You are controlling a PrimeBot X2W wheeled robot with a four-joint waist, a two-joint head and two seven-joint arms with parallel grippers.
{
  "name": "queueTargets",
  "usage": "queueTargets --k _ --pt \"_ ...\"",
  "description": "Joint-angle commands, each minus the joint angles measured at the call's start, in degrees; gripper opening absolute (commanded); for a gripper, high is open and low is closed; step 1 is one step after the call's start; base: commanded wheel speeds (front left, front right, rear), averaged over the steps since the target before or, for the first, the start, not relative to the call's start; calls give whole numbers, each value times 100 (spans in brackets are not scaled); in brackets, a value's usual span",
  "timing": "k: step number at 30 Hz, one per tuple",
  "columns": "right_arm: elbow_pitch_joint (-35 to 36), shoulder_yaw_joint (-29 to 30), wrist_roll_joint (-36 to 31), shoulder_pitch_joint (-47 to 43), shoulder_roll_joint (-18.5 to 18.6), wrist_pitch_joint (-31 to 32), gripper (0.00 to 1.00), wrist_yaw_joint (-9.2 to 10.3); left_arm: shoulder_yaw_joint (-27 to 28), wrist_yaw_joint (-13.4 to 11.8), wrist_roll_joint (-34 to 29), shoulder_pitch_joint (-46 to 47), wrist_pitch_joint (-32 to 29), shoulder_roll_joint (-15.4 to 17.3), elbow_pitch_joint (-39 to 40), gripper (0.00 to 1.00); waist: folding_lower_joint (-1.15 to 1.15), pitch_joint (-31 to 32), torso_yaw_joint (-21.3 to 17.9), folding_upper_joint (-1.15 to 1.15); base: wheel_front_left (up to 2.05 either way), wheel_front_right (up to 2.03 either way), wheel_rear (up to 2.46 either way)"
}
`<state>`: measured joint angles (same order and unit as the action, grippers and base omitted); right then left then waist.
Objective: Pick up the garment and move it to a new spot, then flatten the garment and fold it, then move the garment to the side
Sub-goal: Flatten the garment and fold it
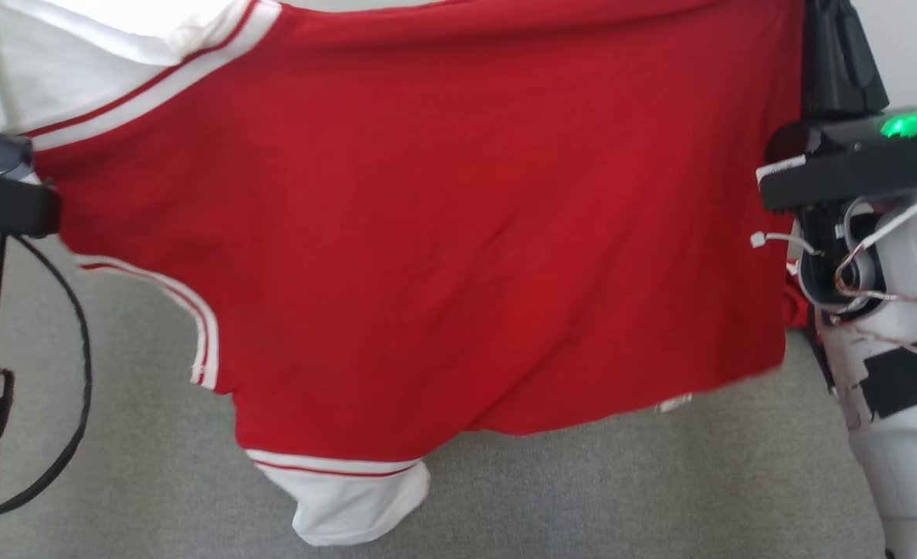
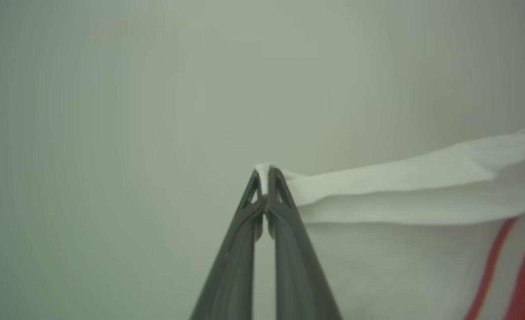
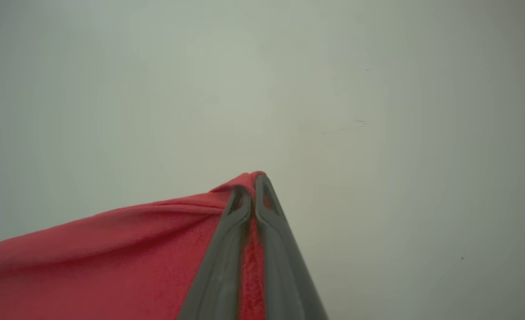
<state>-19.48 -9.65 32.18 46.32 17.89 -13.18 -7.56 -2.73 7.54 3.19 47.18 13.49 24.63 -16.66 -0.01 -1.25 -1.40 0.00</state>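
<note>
Left tool (image 2: pixel 266 172), right tool (image 3: pixel 253 181), garment (image 1: pixel 427 233) between

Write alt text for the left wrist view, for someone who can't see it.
The left gripper, shut, pinches a white edge of the garment, which stretches off to the right toward red-striped trim. A plain pale wall lies behind.

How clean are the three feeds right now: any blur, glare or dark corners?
Head view: even light, the garment soft with motion blur at its lower hem, the green light blooming a little. Left wrist view: left tool fairly sharp, the garment beside it softer, corners dimmer. Right wrist view: right tool and the garment both soft, no glare.
</note>
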Motion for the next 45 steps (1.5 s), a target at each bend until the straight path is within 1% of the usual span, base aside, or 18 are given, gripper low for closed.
queueTargets --k 1,5,7,9,10,12,14,17,20,22,28,29,30,31,34,37,41,45 --pt "-90 0 31 158 36 45 0 17 -33 -15 37 116 -47 -39 -102 0 1 -628 7 0 0 0 0" --pt "-645 0 -94 880 38 129 0 17 -215 -73 -86 678 -154 -118 -613 0 1 -1470 18 0 0 0 0" --pt "-1006 140 -250 1522 -14 52 0 17 -196 -291 -250 1243 -93 -93 -811 0 1 -1843 7 0 0 0 0" --pt "-1348 442 -369 2194 -53 -77 0 17 -187 -561 -402 1831 -4 -78 -932 0 1 -2161 20 0 0 0 0" --pt "-1479 572 -507 2461 -47 -131 0 17 -260 -645 -560 2075 47 -53 -963 0 1 -2261 33 0 0 0 0" --pt "-1685 811 -757 2886 -35 -191 0 17 -318 -787 -650 2537 119 -85 -1017 0 1 -2383 78 0 0 0 0" --pt "-1627 1077 -991 3220 -33 -197 0 17 -350 -850 -666 2884 153 -124 -1010 0 1 -2496 129 0 0 0 0" --pt "-1462 1412 -1172 3184 -27 -198 0 17 -412 -895 -579 2964 165 -221 -812 0 1 -2635 237 0 0 0 0" --pt "-1484 1549 -1202 2787 -49 -192 0 17 -338 -1017 -395 2556 168 -348 -613 0 1 -2737 293 0 0 0 0" --pt "-1458 1621 -1157 2469 -26 -193 0 18 -317 -1034 -278 2189 169 -418 -495 0 1 -2783 324 0 0 0 0" --pt "-1556 1726 -785 1058 -123 -195 0 18 -253 -1144 65 632 172 -933 -164 0 1 -2674 320 0 0 0 0" --pt "-1591 1757 -706 820 -152 -195 0 18 -266 -1108 90 358 172 -1007 -165 0 1 -2616 310 0 0 0 0" --pt "-1623 1732 -654 588 -167 -195 0 18 -203 -1129 181 98 172 -1114 -144 0 1 -2559 290 0 0 0 0" --pt "-1623 1732 -654 588 -167 -195 0 18 -203 -1129 181 98 172 -1114 -144 0 1 -2559 290 0 0 0 0" --pt "-1756 1684 -413 -74 -242 -195 0 18 -82 -1105 268 -681 173 -1400 -99 0 1 -2341 224 0 0 0 0" --pt "-1933 1524 -106 -666 -312 -196 0 18 65 -1016 316 -1363 172 -1629 -117 0 1 -2086 158 0 0 0 0" --pt "-2312 970 464 -1399 -378 -190 0 18 343 -995 382 -2207 173 -1884 -190 0 1 -1638 74 0 0 0 0" --pt "-2448 540 1005 -1977 -290 -189 0 18 535 -917 424 -3016 174 -2055 -313 0 1 -1138 13 0 0 0 0"
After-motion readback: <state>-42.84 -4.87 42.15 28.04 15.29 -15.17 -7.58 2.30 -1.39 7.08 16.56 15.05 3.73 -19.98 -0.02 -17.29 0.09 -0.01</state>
